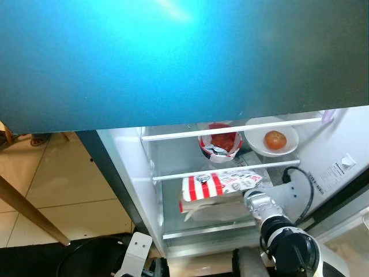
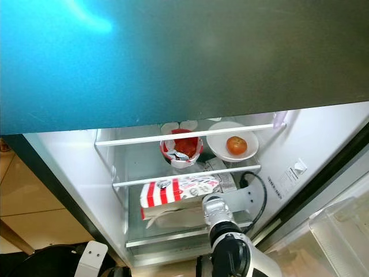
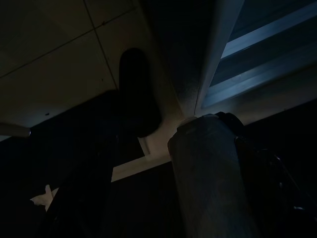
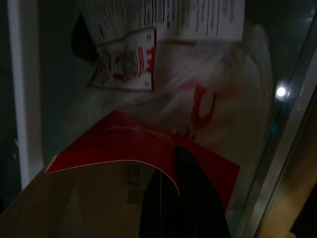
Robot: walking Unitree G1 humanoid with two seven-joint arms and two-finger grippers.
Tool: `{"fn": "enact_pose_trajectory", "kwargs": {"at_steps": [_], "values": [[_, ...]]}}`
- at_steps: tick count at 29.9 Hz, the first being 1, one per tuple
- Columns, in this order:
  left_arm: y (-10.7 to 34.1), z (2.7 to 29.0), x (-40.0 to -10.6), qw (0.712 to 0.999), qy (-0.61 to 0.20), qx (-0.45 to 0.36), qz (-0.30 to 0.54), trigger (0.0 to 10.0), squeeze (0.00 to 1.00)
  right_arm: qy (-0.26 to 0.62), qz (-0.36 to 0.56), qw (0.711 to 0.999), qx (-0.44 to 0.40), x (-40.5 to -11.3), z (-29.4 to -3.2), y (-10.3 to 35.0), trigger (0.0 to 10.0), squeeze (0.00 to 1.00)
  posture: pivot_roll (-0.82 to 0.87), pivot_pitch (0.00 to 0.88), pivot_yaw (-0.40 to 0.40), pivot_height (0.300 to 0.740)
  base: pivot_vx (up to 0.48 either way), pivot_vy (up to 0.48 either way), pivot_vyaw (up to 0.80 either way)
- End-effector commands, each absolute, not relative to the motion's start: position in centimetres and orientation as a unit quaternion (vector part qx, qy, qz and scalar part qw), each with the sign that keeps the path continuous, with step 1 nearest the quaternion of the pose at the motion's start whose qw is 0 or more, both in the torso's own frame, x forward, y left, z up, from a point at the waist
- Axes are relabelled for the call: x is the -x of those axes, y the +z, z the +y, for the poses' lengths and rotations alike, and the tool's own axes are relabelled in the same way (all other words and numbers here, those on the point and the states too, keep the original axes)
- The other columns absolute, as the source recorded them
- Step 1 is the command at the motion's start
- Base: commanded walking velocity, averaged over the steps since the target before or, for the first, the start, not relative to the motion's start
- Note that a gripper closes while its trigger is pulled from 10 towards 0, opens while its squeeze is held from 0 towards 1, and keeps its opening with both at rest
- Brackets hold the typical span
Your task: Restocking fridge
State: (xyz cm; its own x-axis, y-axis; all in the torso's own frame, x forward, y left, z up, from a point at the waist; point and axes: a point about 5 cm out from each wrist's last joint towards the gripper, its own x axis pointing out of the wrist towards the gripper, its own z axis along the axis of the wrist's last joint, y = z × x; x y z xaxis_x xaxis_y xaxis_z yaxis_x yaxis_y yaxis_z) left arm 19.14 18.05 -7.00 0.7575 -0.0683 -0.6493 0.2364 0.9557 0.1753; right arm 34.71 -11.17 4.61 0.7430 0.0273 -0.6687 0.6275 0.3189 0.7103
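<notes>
left eye view: the fridge (image 1: 132, 173) stands open under the wide dark-blue front of its upper door (image 1: 173, 52). on the upper glass shelf (image 1: 230, 130) a white bowl (image 1: 271, 140) near the right end holds a tomato (image 1: 275, 139), and just beside it, toward the shelf's middle, sits a red-and-white paper tub (image 1: 219, 144) with red food in it. under the next shelf rail (image 1: 225, 171) a red-and-white striped box (image 1: 216, 186) lies flat on a white plastic bag (image 1: 213, 210). the right arm (image 1: 271, 222) reaches in from the lower front edge, its silver wrist right against the box's right end; a black cable (image 1: 302, 187) loops along the fridge's right wall. at the left, tiled floor (image 1: 63, 184) and a wooden leg (image 1: 31, 213).

right eye view: same scene; a clear plastic bin (image 2: 340, 231) shows at the lower right, outside the fridge.

left wrist view: very dark. a grey cylinder of the robot (image 3: 213, 183), floor tiles (image 3: 59, 64) and pale slats can be made out; i cannot tell whether the left claw is spread or pressed together.

right wrist view: one black finger of the right gripper (image 4: 185, 198) lies over a red card flap (image 4: 143, 148) of the box, with a brown surface below it. beyond are the crumpled bag (image 4: 218, 99) and a printed label (image 4: 193, 17). the claw looks pinched on the box flap, though the second finger is hidden.
</notes>
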Motion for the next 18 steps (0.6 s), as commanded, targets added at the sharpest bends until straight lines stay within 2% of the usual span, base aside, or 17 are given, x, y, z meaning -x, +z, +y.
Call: {"fn": "enact_pose_trajectory", "kwargs": {"at_steps": [1,2,3,4,5,6,18], "values": [[-9.67,17.92,-13.95,0.887,-0.099,-0.115,0.435,10.0,0.0,-0.203,0.31,0.752,-0.545,-34.17,-10.95,3.92,10.0,0.0,0.12,0.245,-0.029,0.569,0.0,0.0,0.0],[-9.68,17.93,-13.9,0.887,-0.099,-0.115,0.435,10.0,0.0,-0.201,0.314,0.754,-0.542,-34.03,-10.76,3.76,10.0,0.22,0.12,0.247,-0.028,0.569,0.0,0.0,0.0],[-9.68,17.93,-13.9,0.887,-0.099,-0.115,0.435,10.0,0.0,-0.201,0.314,0.754,-0.542,-34.03,-10.76,3.76,10.0,0.22,0.12,0.247,-0.028,0.569,0.0,0.0,0.0],[-9.69,17.94,-13.87,0.887,-0.099,-0.115,0.435,10.0,0.0,-0.199,0.315,0.755,-0.54,-33.96,-10.67,3.68,10.0,0.39,0.12,0.247,-0.028,0.569,0.0,0.0,0.0],[-9.7,17.95,-13.84,0.887,-0.099,-0.115,0.436,10.0,0.0,-0.199,0.316,0.755,-0.54,-33.93,-10.63,3.64,10.0,0.66,0.12,0.248,-0.027,0.569,0.0,0.0,0.0],[-9.71,17.97,-13.8,0.887,-0.1,-0.116,0.436,10.0,0.0,-0.199,0.315,0.754,-0.541,-33.92,-10.6,3.63,10.0,1.0,0.12,0.249,-0.026,0.569,0.0,0.0,0.0],[-9.73,18.04,-13.64,0.887,-0.103,-0.116,0.436,10.0,0.0,-0.186,0.314,0.753,-0.547,-34.08,-10.15,3.9,10.0,1.0,0.11,0.249,-0.023,0.569,0.0,0.0,0.0]]}}
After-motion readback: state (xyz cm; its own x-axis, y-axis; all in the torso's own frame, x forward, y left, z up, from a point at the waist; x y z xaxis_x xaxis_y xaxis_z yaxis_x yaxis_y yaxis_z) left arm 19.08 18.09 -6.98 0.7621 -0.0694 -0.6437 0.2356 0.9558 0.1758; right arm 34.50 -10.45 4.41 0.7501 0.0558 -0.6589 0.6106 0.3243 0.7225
